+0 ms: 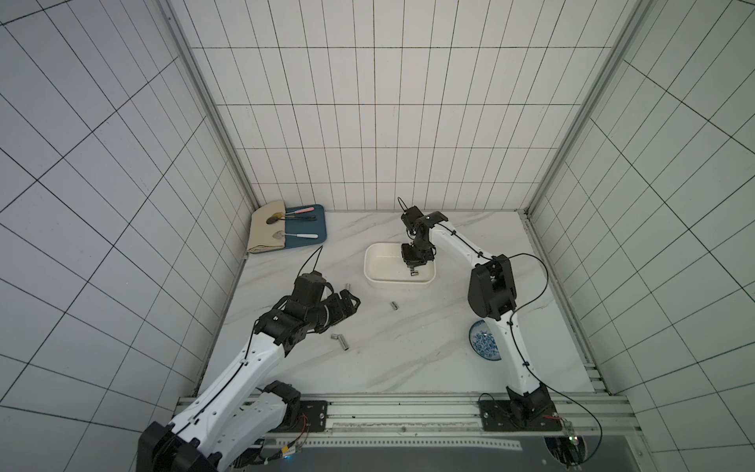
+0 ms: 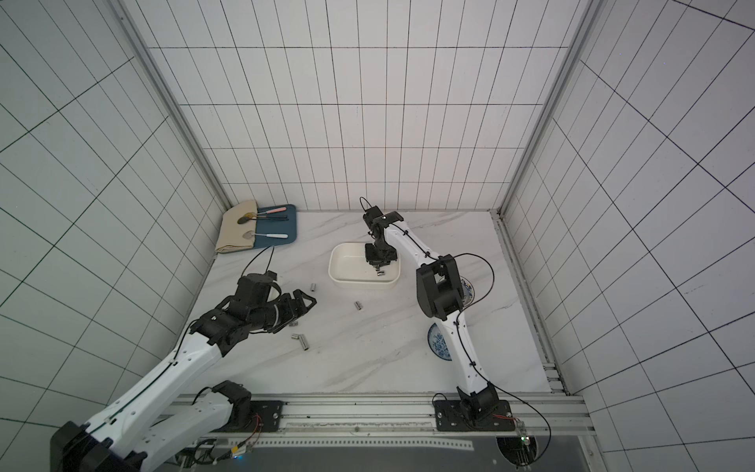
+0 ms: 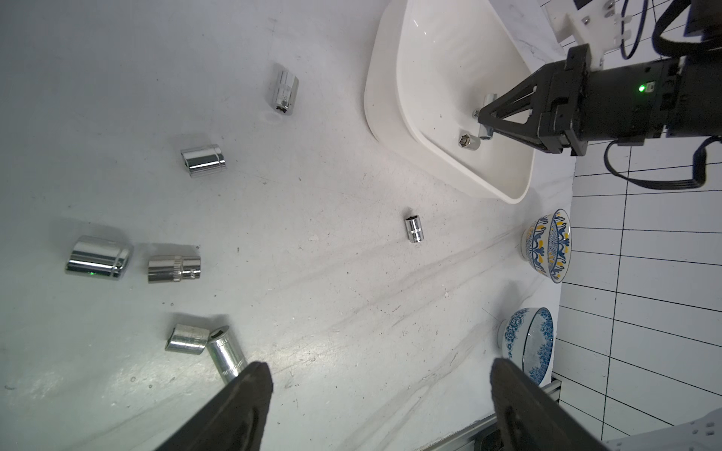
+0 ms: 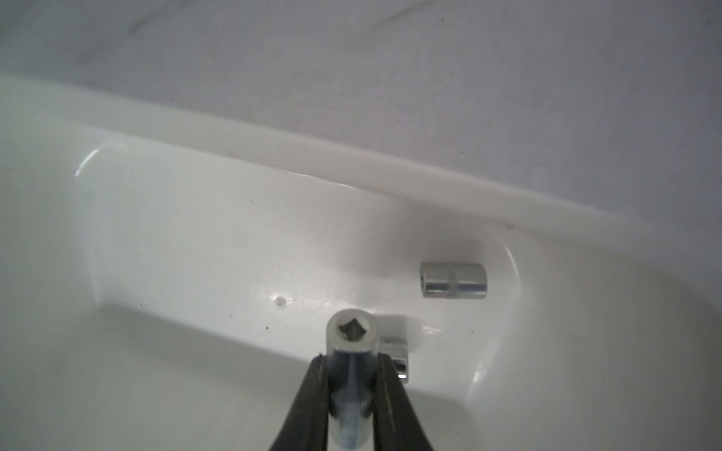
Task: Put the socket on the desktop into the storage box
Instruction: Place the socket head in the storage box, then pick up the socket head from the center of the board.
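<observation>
Pinching a socket point(image 4: 352, 332) end-on in the right gripper point(image 4: 351, 359), jaws pressed onto its sides, open end toward the wrist camera. Hanging low over the floor of the box point(image 4: 273, 144), near a corner. On that floor: a second socket point(image 4: 453, 280) on its side, apart, and a third socket point(image 4: 398, 353) half hidden just behind the held one. Probably at the release step. Could land on the hidden neighbour if let go from here, then bounce or roll; likely contained by the walls, but safer lowered first. Could drag sideways on one pad if opened unevenly. Might clip the rim on a careless exit and shove the light box across the desktop point(image 3: 332, 273). With the left gripper point(image 3: 381, 371) spread wide, holding nothing, hovering above the desktop. Ahead of it, seven loose sockets point(image 3: 203, 160), two of them touching just beside one finger point(image 3: 242, 398). Chrome, round, smooth: apt to roll off or squirt out of a pinch. Worst for the touching pair: may kick one away while closing on the other. Also two bowls point(image 3: 547, 244) at the desktop edge, close to the right arm point(image 1: 490, 286); might get knocked on a low sweep back toward the sockets.
</observation>
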{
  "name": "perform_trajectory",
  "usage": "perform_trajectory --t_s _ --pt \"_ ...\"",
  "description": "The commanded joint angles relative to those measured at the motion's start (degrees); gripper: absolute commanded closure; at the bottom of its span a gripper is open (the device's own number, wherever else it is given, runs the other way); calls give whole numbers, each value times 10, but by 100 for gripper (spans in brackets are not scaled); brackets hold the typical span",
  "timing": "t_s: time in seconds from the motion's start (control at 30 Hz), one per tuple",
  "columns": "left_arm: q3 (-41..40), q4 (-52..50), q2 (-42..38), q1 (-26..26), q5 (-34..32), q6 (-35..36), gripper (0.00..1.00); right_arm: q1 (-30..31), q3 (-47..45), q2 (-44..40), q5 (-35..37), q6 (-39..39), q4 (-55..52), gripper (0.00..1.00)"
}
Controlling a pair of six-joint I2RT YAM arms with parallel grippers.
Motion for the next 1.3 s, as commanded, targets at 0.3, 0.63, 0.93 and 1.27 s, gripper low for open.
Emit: perform_trajectory --t_s 0.3,0.63,0.93,1.27 --pt "-11 -6 -16 6 3 3 9 -5 29 4 -6 9 -14 62" --pt "-6 -11 -19 6 4 6 9 4 -21 -53 10 4 -7 62" --pt "7 -30 -37 14 -23 25 9 21 -137 -160 7 4 32 57" --pt "24 -38 -21 14 -19 48 9 66 -293 -292 -8 5 90 57"
